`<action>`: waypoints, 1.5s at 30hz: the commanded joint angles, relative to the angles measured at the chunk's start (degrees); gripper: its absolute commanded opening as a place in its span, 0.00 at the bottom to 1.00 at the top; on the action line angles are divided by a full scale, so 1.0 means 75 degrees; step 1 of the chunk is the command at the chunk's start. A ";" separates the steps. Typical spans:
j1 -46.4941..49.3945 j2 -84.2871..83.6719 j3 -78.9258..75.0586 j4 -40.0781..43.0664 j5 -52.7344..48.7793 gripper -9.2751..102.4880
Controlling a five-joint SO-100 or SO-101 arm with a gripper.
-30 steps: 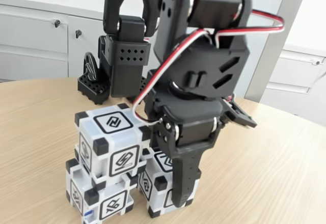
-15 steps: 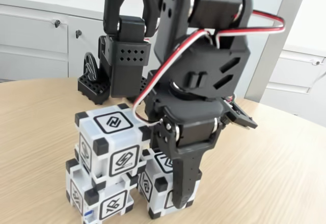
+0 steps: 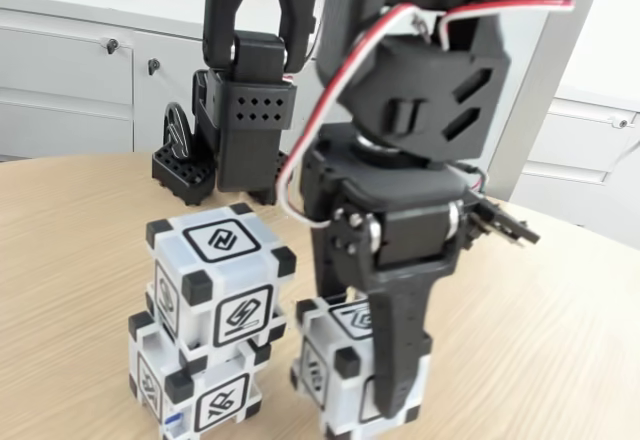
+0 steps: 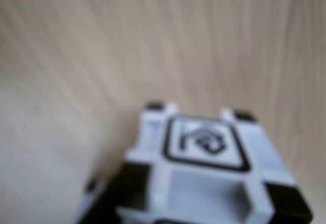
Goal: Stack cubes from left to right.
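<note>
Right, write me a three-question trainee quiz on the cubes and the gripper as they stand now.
1. True or false: two cubes already form a stack at the left of the fixed view.
2. Which cube is the gripper around? A) the top cube of the stack B) the bottom cube of the stack C) the lone cube to the right of the stack
3. Fill in: all of this stands on a light ______ table.

Key: 1 true. 2 C; a black finger runs down its front face. 3 wooden.
</note>
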 commanded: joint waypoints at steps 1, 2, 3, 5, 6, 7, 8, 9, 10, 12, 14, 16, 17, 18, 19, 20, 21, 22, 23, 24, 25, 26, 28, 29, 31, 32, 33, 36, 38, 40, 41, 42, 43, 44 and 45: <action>-0.0188 0.0434 -0.0410 -0.0070 0.0152 0.28; -0.0270 0.0434 -0.0410 -0.0070 0.0188 0.28; -0.0363 0.0434 -0.0410 -0.0070 0.0234 0.28; -0.0551 0.0434 -0.0410 -0.0070 0.0328 0.28; -0.0633 0.0434 -0.0422 -0.0070 0.0375 0.28; -0.0715 0.0434 -0.0422 -0.0070 0.0422 0.28; -0.0797 0.0434 -0.0422 -0.0070 0.0469 0.28; -0.0855 0.0434 -0.0422 -0.0070 0.0516 0.28; -0.0926 0.0445 -0.0422 -0.0070 0.0539 0.28; -0.0973 0.0563 -0.0422 -0.0070 0.0586 0.28; -0.0973 0.0891 -0.0422 -0.0070 0.0621 0.28; -0.0973 0.1359 -0.0422 -0.0070 0.0645 0.28; -0.0973 0.1594 -0.0422 -0.0070 0.0668 0.28; -0.0973 0.1805 -0.0422 -0.0070 0.0691 0.28; -0.0973 0.2016 -0.0422 -0.0070 0.0715 0.28; -0.0961 0.2215 -0.0422 -0.0070 0.0715 0.28; -0.0961 0.2391 -0.0422 -0.0070 0.0715 0.28; -0.0961 0.2543 -0.0422 -0.0070 0.0715 0.28; -0.0926 0.2695 -0.0422 -0.0070 0.0715 0.28; -0.0891 0.2859 -0.0422 -0.0070 0.0727 0.28; -0.0855 0.3023 -0.0422 -0.0070 0.0727 0.28; -0.0832 0.3211 -0.0422 -0.0070 0.0715 0.28; -0.0832 0.3609 -0.0422 -0.0070 0.0703 0.28; -0.0832 0.3820 -0.0422 -0.0070 0.0691 0.28; -0.0832 0.4324 -0.0422 -0.0070 0.0680 0.28; -0.0832 0.4570 -0.0422 -0.0070 0.0668 0.28; -0.0832 0.4816 -0.0422 -0.0059 0.0668 0.28; -0.0820 0.5484 -0.0410 -0.0035 0.0656 0.28; -0.0809 0.5824 -0.0410 0.0258 0.0539 0.29; -0.0809 0.6105 -0.0422 0.0867 0.0422 0.28; -0.0809 0.6223 -0.0480 0.1207 0.0352 0.28; -0.0809 0.6305 -0.0633 0.1535 0.0316 0.28; -0.0809 0.6316 -0.0867 0.1863 0.0270 0.28; -0.0809 0.6316 -0.1160 0.2180 0.0223 0.28; -0.0809 0.6246 -0.1500 0.2508 0.0211 0.28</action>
